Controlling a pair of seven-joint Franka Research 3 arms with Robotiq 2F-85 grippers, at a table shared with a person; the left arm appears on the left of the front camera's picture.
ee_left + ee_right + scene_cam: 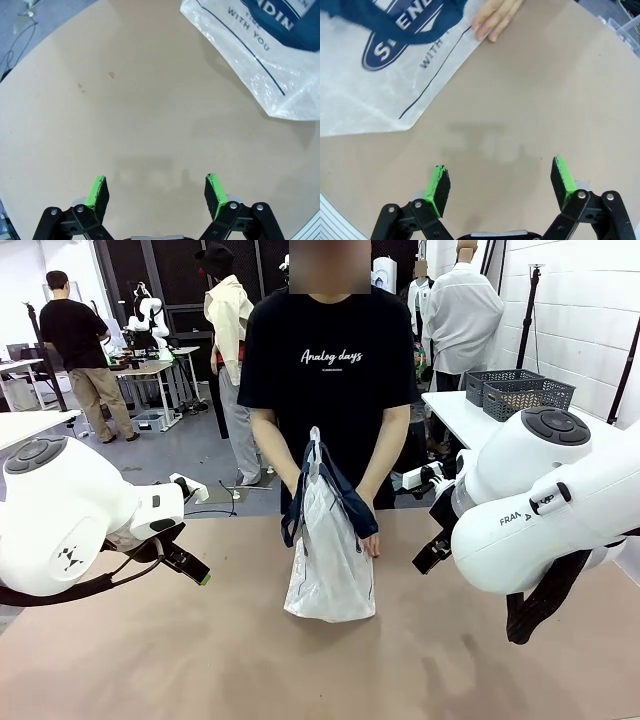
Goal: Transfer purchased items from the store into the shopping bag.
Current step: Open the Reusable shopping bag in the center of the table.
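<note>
1. Bag (328,570) stands upright on the surface (180,660), at the middle of the far half, just in front of the person (330,370).
2. It is translucent white plastic. Navy handles (345,502) drape over its top, and the wrist views show dark lettering and a round navy logo on its sides.
3. A hand (370,543) of the person rests against the bag's side, at picture right in the front view. In the right wrist view its fingers touch the bag's edge, down on the surface.
4. Left end effector (156,187) hangs above the surface with its green-padded fingers spread wide and bare surface showing between them. The bag lies at the upper right of its view, apart from the fingers.
5. Right end effector (500,180) is likewise spread wide over bare surface. The bag lies at the upper left of its view, apart from the fingers.
6. In the front view the two arms flank the bag, one on each side, and neither touches it.
</note>
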